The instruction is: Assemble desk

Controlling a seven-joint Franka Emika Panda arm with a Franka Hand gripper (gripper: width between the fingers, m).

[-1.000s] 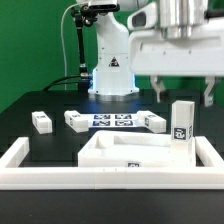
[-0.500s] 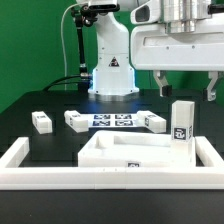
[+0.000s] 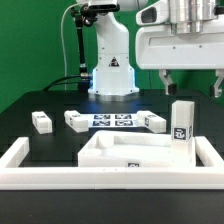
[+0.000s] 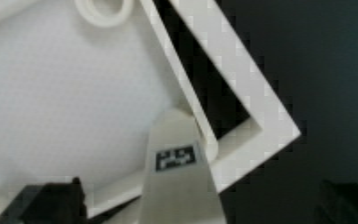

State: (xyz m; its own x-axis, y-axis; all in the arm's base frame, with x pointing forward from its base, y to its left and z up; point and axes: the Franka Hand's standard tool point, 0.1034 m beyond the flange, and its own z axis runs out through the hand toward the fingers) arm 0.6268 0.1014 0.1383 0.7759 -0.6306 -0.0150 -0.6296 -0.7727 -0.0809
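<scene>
fingers (image 3: 166,82): spread wide apart and holding nothing. They hang one to each side above the upright leg, clear of its top. In the wrist view they are dark blurred shapes (image 4: 48,198) flanking that leg.
upright leg (image 3: 182,120): a white block standing on end at the desk panel's corner on the exterior view's right, with a black-and-white tag on its face. The wrist view shows it (image 4: 181,165) over the panel's rim; whether it is seated in the panel cannot be told.
desk panel (image 3: 130,150): white, rectangular, with a raised rim. It lies flat inside the barrier wall, toward the exterior view's right. The wrist view shows its pale inner face (image 4: 69,110).
loose legs: three white tagged blocks lying on the tabletop beyond the panel, at (image 3: 41,121), (image 3: 76,120) and (image 3: 153,121), all apart from the panel.
marker board (image 3: 112,120): flat, between the second and third loose legs.
barrier wall (image 3: 20,155): low and white, running along the front and both sides.
tabletop (image 3: 55,140): black.
arm base (image 3: 112,70): white, behind the marker board.
</scene>
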